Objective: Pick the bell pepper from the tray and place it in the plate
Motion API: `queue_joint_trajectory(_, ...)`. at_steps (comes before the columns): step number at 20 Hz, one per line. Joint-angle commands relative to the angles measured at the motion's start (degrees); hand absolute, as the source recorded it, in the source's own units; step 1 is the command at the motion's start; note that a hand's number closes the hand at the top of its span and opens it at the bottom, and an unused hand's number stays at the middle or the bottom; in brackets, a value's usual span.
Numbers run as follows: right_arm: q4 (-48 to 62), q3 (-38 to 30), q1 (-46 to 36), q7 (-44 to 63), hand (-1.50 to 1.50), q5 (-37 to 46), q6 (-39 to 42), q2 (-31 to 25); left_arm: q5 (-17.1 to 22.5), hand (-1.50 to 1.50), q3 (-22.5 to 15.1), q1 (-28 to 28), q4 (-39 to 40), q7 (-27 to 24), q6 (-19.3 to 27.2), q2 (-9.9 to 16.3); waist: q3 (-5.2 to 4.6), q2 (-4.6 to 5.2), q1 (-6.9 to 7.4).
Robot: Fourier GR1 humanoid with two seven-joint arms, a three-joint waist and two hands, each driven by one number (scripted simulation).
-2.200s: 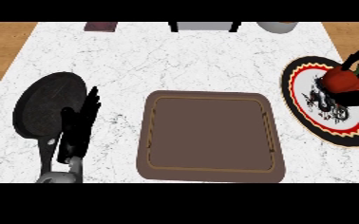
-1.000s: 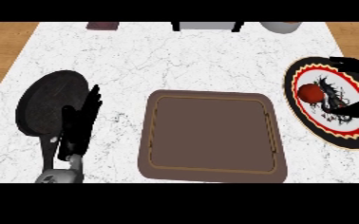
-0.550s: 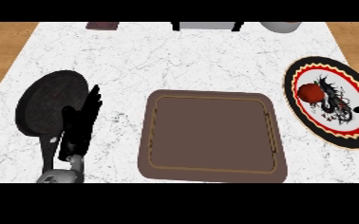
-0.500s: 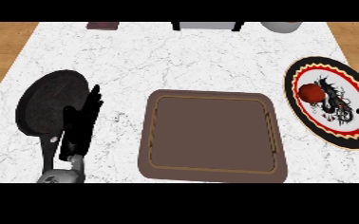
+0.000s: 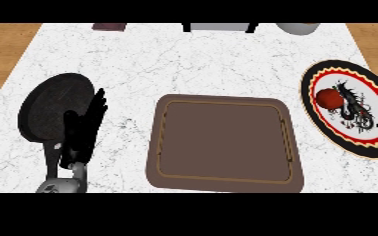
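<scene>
**Pepper on plate, right hand out of frame**

Head view only, so you get one angle.

- Bell pepper [image 5: 329, 99]: red, sits on the plate [image 5: 319, 114] at far right of the counter, on the plate's left half, touching the dark figure painted in the plate's middle. Nothing grips it.
- Plate: white centre, black rim w/ red-yellow zigzag band, partly cut off by the right edge of the view.
- Tray [image 5: 224, 141]: brown, rounded corners, mid-counter, just left of the plate, not touching it. You'll see nothing on it.
- Left hand [image 5: 83, 132]: lower left, fingers straight and pointing up-frame, released, holding nothing. It overlaps the right edge of a dark round pan [image 5: 53, 105]; can't tell if it touches it or just hangs above. Grey forearm comes in from the bottom edge under it.
- Right hand: doesn't show anywhere, so no word on its fingers.
- Pepper vs hand: well apart. Pepper far right, left hand far left, whole tray between them.
- Back edge of counter [image 5: 192, 55]: small dark-red item [image 5: 109, 26] at left, a white box-like thing [image 5: 219, 27] w/ dark sides in the middle, a grey round vessel [image 5: 298, 28] at right. All cut off by the top, can't ID them further.
- Counter is white marble-look; wood floor shows at both upper corners.
</scene>
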Motion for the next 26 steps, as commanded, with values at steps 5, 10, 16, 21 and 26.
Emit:
queue_joint_trajectory(5, 0.36, 1.06, 1.42, -7.29, -1.5, -0.9, 7.38, -0.87, -0.55, 0.0, -0.98, 0.45, -2.37, 1.71, 0.69, -1.26, -0.07, -0.2, -0.06)
queue_joint_trajectory(10, 1.46, 2.05, 0.93, -6.36, -1.5, 0.0, 0.94, -0.14, -1.78, 0.0, -1.78, 2.68, 0.31, -2.64, 1.08, -2.34, -0.02, 0.18, 0.66)
queue_joint_trajectory(16, 2.63, 2.71, 0.78, -6.05, -1.5, 0.16, -1.93, 0.78, -1.92, 0.0, -0.52, -0.52, -0.26, 0.2, 1.28, -1.56, 0.0, 0.19, 0.49)
queue_joint_trajectory(21, 3.79, 2.52, 3.73, -8.04, -1.5, -0.07, -2.98, -1.08, -2.07, 0.0, -0.24, 0.21, 0.27, -0.69, 1.41, -1.78, 0.02, 0.16, 0.37)
queue_joint_trajectory(26, 4.02, 2.38, 4.03, -8.17, -1.5, -0.35, -2.18, -3.53, -0.83, 0.0, 0.04, 2.13, 0.35, -2.71, -0.81, -0.99, 0.06, 0.22, 0.69)
